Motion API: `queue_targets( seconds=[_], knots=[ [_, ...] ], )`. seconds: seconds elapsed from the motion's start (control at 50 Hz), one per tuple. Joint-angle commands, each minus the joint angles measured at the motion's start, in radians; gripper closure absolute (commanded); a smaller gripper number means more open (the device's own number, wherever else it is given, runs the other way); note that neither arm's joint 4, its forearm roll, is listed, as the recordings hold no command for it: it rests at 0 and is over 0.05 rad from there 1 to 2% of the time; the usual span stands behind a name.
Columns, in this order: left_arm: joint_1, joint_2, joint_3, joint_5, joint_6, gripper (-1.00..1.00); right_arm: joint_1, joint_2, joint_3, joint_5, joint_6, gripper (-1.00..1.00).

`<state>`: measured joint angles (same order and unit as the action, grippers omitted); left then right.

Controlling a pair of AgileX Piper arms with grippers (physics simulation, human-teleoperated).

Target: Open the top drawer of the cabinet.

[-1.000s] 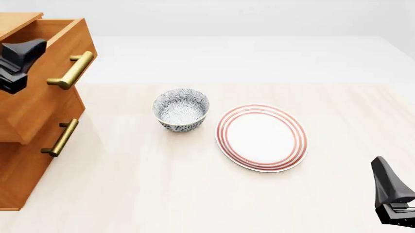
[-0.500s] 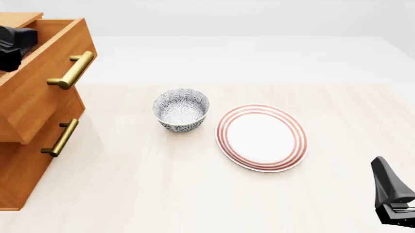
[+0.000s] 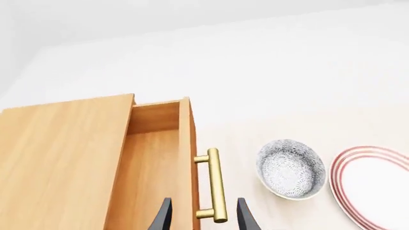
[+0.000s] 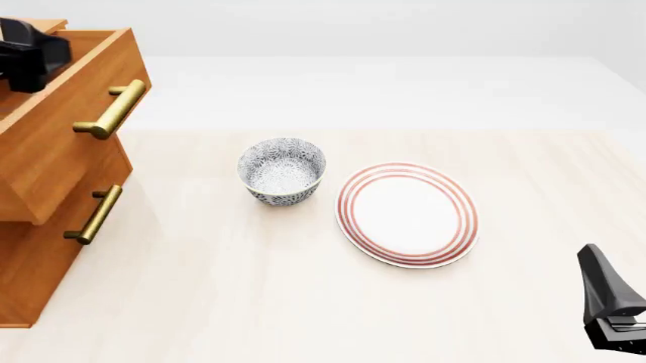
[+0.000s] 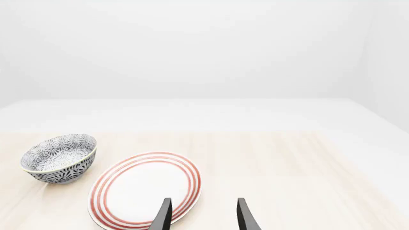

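Note:
The cabinet [image 4: 35, 249] stands at the table's left edge. Its top drawer [image 4: 71, 128] stands pulled out, with its brass bar handle [image 4: 111, 110] on the front; it also shows from above in the left wrist view [image 3: 156, 163] with its handle [image 3: 215, 188]. My left gripper [image 3: 203, 218] is open and empty, held above the drawer's front and handle; its body [image 4: 29, 53] shows at the top left of the front view. My right gripper [image 5: 203, 215] is open and empty, low at the table's near right [image 4: 610, 306].
A patterned blue-white bowl [image 4: 281, 171] sits near the table's middle, with a red-ringed white plate [image 4: 407, 214] just right of it. The drawer below has its own brass handle [image 4: 94, 215]. The plate lies ahead of the right gripper [image 5: 145, 189].
My left gripper has risen from beside the drawer's front to above it, away from the handle. The drawer stays pulled out. The right arm has not moved.

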<state>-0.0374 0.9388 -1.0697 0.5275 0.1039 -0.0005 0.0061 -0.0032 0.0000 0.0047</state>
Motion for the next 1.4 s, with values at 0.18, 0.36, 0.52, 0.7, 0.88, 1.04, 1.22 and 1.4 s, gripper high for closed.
queue_targets(
  seconds=[0.18,0.36,0.52,0.7,0.88,1.04,1.22,1.4],
  knots=[
    [0.055,0.021,-0.045,0.093,-0.078,-1.00,0.000,0.001,0.000,-0.001,0.000,-1.00],
    [0.046,0.031,-0.076,0.139,-0.118,-1.00,0.000,0.001,0.000,-0.001,0.000,-1.00],
    [0.036,0.081,-0.109,0.201,-0.102,-1.00,0.000,0.001,0.000,-0.001,0.000,-1.00],
    [0.041,0.092,-0.156,0.253,-0.098,-1.00,0.000,0.001,0.000,-0.001,0.000,-1.00],
    [0.035,0.125,-0.197,0.315,-0.089,-1.00,0.000,0.001,0.000,-0.001,0.000,-1.00],
    [0.037,0.151,-0.253,0.364,-0.069,-1.00,0.000,0.001,0.000,-0.001,0.000,-1.00],
    [0.031,0.166,-0.294,0.412,-0.076,-1.00,0.000,0.001,0.000,-0.001,0.000,-1.00],
    [0.031,0.159,-0.331,0.452,-0.087,-1.00,0.000,0.001,0.000,-0.001,0.000,-1.00]
  ],
)
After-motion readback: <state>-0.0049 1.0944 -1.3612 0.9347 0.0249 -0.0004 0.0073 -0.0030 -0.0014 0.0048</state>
